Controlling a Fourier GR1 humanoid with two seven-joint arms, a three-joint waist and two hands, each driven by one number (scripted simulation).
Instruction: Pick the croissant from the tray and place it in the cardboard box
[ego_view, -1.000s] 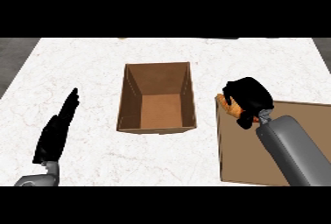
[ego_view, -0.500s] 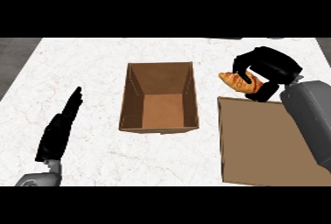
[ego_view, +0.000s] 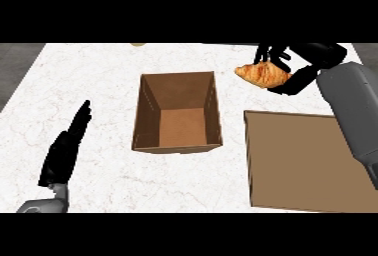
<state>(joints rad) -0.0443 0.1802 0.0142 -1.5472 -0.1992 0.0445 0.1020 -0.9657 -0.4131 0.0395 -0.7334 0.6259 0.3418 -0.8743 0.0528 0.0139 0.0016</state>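
the right hand (ego_view: 306, 62) is showing at the upper right of the head view, its black fingers curling round the croissant (ego_view: 263, 75) and pinching it from the right side. the croissant — golden brown, its ridges catching light — is sitting out past the fingers toward the left, with its pointed end aiming at the cardboard box (ego_view: 178, 112). it is hanging over the white marbled counter (ego_view: 96, 75), in the gap between the box's right wall and the far edge of the tray (ego_view: 310, 160), above the tray's upper left corner and not over either one. the grey right forearm (ego_view: 354, 105) is running down the right edge of the view, crossing over the tray's right side.

the box is standing open in the middle of the counter, its long sides running away from the viewer, its brown floor bare and its inner walls in shade. the tray is lying flat just to the right of it, a plain brown slab, near but apart from the box.

the left hand (ego_view: 66, 147) is resting at the lower left — fingers straight and together, pointing up and away, holding nothing, well apart from the box.
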